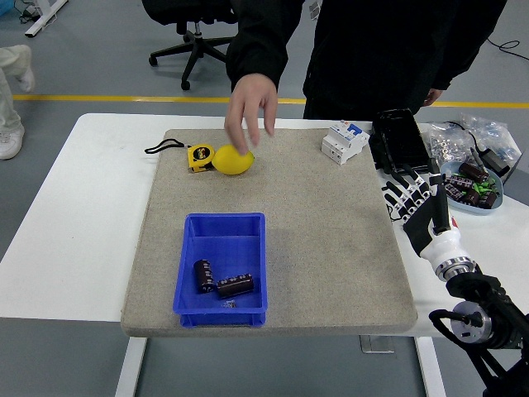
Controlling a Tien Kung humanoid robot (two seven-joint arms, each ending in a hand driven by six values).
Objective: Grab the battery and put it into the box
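We hold our right hand (411, 198) released, grasping nothing, at 3 o'clock; two batteries (219, 279) occupy the box (221, 240).

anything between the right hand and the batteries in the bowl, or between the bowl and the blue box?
Nothing visible. The right hand is open just left of the bowl holding the batteries; only bare mat lies toward the blue box. The person's hand is far off, at the lemon.
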